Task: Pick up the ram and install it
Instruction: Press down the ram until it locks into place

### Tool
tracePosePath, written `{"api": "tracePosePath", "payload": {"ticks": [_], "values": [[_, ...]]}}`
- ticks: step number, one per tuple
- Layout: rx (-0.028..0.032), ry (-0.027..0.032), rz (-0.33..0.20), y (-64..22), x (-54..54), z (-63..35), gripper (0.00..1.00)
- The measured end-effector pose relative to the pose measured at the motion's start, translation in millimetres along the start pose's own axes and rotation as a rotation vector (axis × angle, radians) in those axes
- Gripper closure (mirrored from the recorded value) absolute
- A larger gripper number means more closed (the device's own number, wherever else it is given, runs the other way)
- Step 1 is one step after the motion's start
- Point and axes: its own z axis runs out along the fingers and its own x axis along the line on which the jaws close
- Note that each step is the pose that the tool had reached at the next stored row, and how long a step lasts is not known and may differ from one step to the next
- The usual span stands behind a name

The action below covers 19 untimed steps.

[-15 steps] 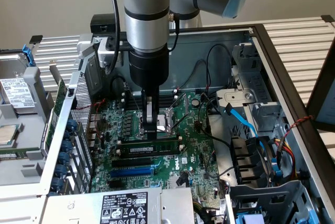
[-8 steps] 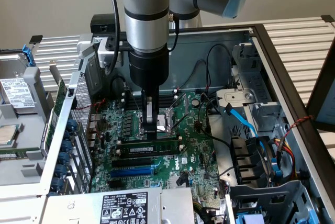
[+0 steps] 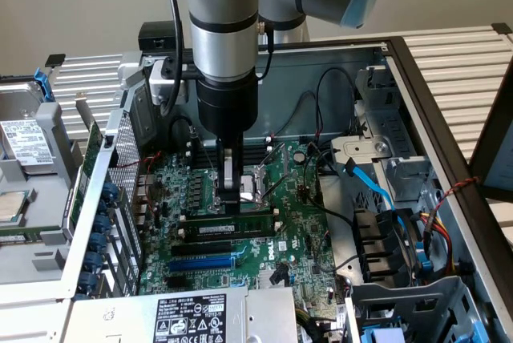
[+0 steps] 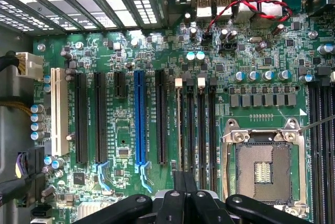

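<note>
Exterior view: fingers (image 3: 232,199) pressed together over ram (image 3: 228,224) upright in motherboard (image 3: 296,231) slot inside open case (image 3: 417,94).

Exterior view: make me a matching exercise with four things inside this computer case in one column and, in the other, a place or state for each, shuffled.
Things:
1. ram
2. claw
3. processor socket
4. blue cable

Places or states:
a. bare, framed in metal
b. shut, just above the green stick
c. off the board, toward the exterior view's right
d. on edge along a black slot, white sticker showing

Pairs: 1-d, 2-b, 3-a, 4-c
</note>
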Motion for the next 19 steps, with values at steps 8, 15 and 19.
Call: {"api": "tracePosePath", "payload": {"ticks": [8, 15, 19], "values": [[0.0000, 0.0000, 0.000, 0.4, 0.0, 0.0, 0.89], [0.0003, 0.0000, 0.000, 0.3, -0.1, 1.9, 0.89], [0.0005, -0.0003, 0.000, 0.3, -0.3, 2.9, 0.89]]}}
